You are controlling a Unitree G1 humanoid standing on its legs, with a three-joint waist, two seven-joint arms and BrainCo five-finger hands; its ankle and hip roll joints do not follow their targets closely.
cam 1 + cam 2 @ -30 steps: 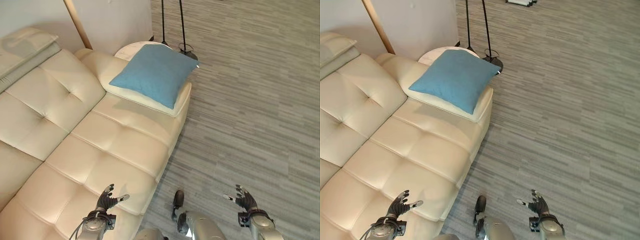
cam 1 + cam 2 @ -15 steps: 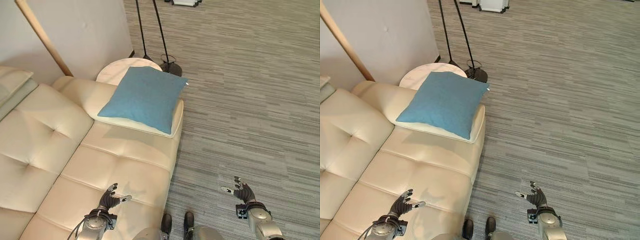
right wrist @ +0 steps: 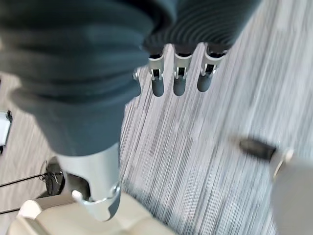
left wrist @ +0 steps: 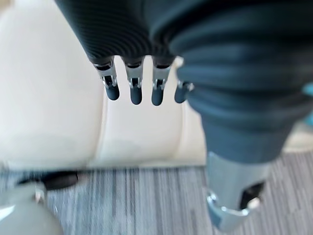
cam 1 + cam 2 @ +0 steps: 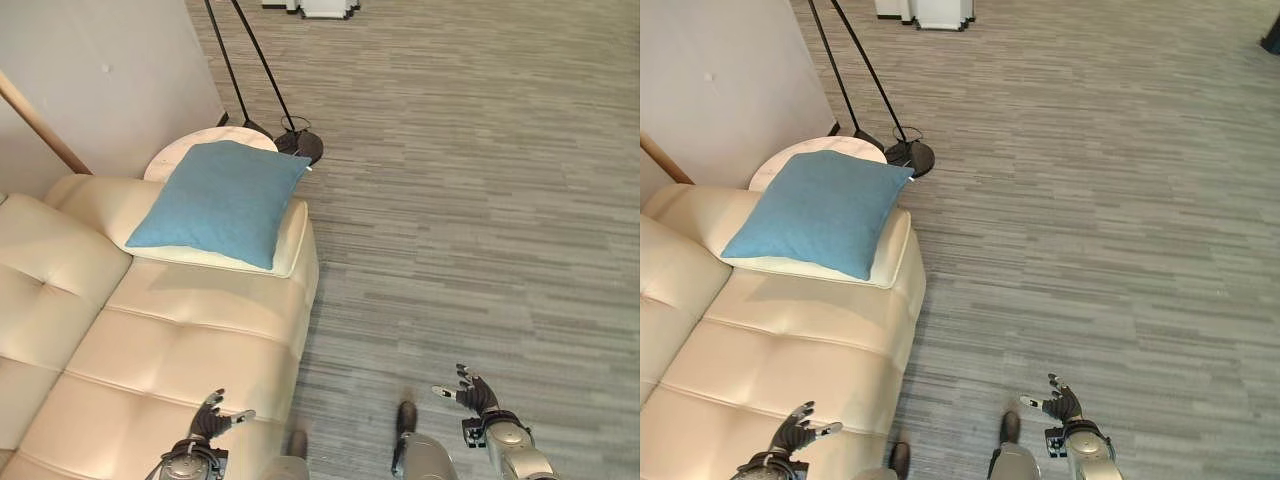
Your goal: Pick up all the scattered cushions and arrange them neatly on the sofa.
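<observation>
Blue cushion (image 5: pixel 220 200) lies flat on the sofa's (image 5: pixel 180 340) far armrest, round side table (image 5: pixel 815 150) just beyond it. My left robot hand (image 5: pixel 212 420) is over the near seat, fingers spread, empty. Right robot hand (image 5: pixel 470 393) is over the floor (image 5: pixel 480 200), open too. Right wrist view catches the lamp base (image 3: pixel 56 178).

Silver dark-tipped fingers (image 4: pixel 133 88), dark ribbed wrist covers.
</observation>
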